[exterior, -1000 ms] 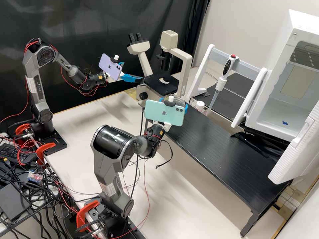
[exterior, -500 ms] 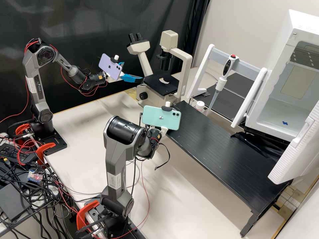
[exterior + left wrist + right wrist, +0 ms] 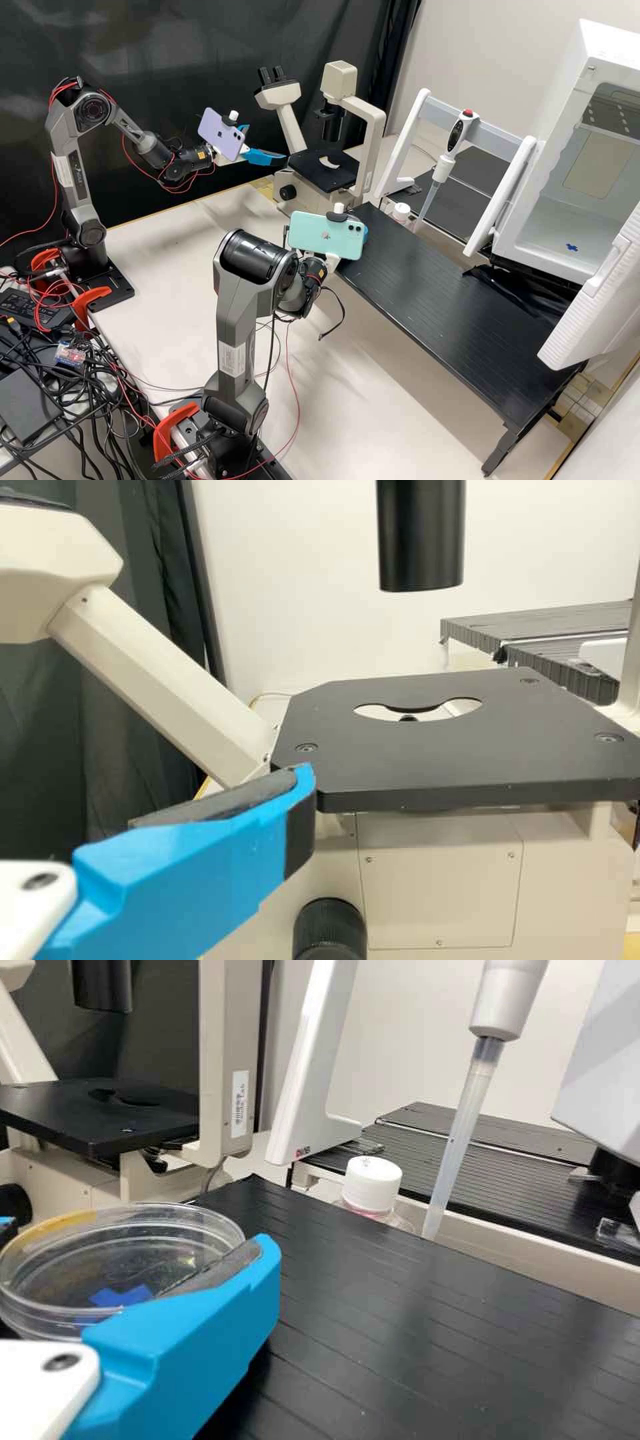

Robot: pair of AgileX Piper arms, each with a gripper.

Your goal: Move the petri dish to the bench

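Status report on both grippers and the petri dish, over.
Left gripper open, by microscope. Right gripper closed on petri dish, at black bench. Possible snag: white-capped bottle beyond bench edge.

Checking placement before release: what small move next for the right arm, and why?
I'd probably ease the right gripper a little more inward over the black bench before lowering: the petri dish is between its fingers, near the bench's corner, and more benchtop lies alongside.
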